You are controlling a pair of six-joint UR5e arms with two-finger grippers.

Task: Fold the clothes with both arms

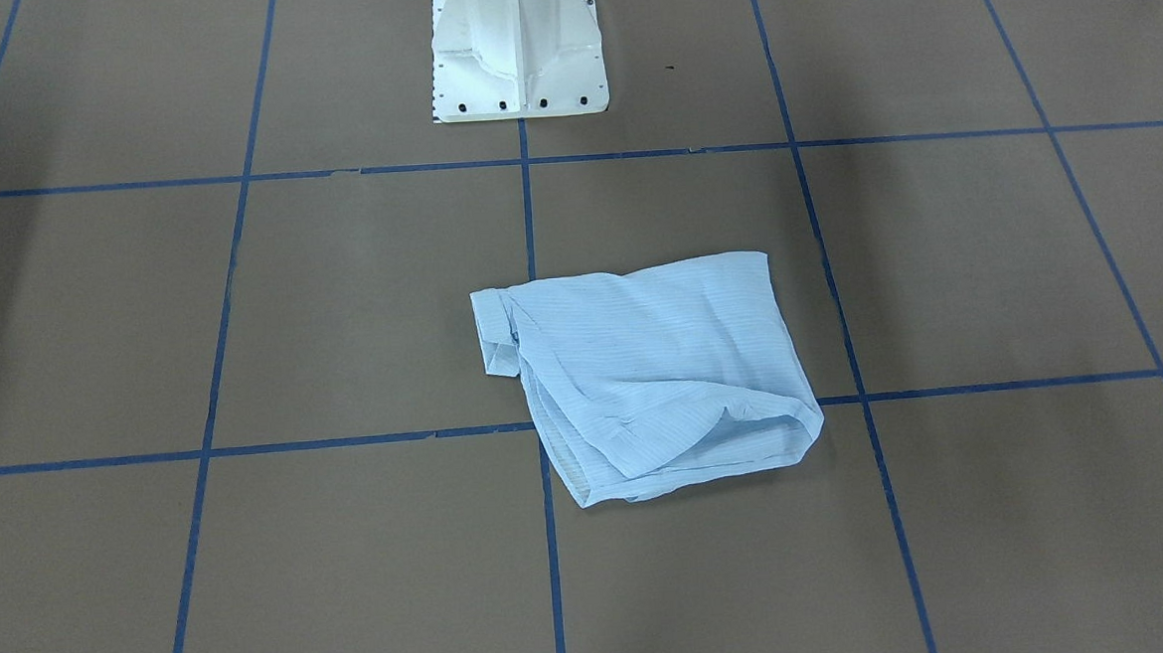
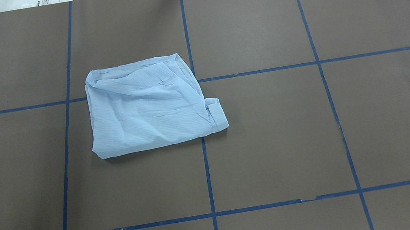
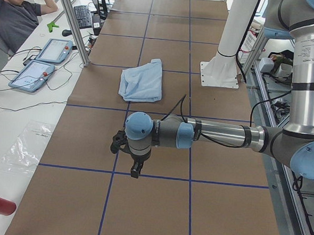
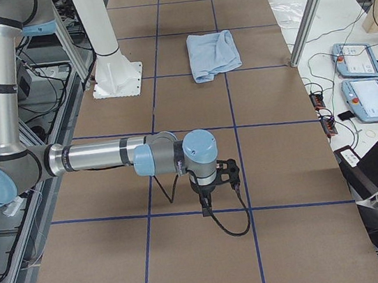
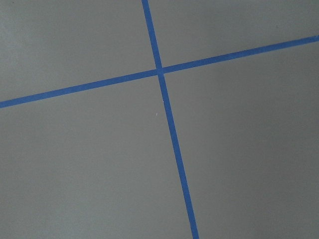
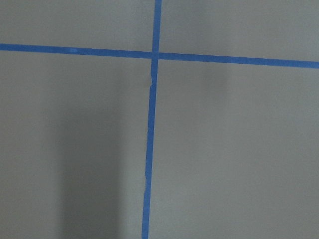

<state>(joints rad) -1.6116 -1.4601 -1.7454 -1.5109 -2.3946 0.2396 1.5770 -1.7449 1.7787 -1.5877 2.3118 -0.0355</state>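
Brown paper covers the table (image 2: 275, 141), ruled into big squares by blue tape lines (image 2: 207, 172), with the white pedestal (image 1: 518, 61) at the middle of the robot's edge.

Both arms are drawn back toward the table's two ends. The left arm (image 3: 220, 134) reaches out level over the left end and the right arm (image 4: 99, 155) does the same over the right end, each well apart from the cloth.

The shirt (image 2: 146, 108) lies in a compact, roughly rectangular bundle near the table's middle, a little closer to the operators' edge than to the robot's. Its long axis runs parallel to the long edges. Most of it sits on the left half, and only a cuff (image 2: 216, 113) crosses the centre tape line.

So from the left claw (image 3: 136, 170) the shirt lies inward along the table's length, and the same holds from the right claw (image 4: 205, 208), but the left one looks nearer. Both claws hang pointing down over bare paper and hold nothing I can see. Whether their jaws stand wide or narrow, I cannot tell.
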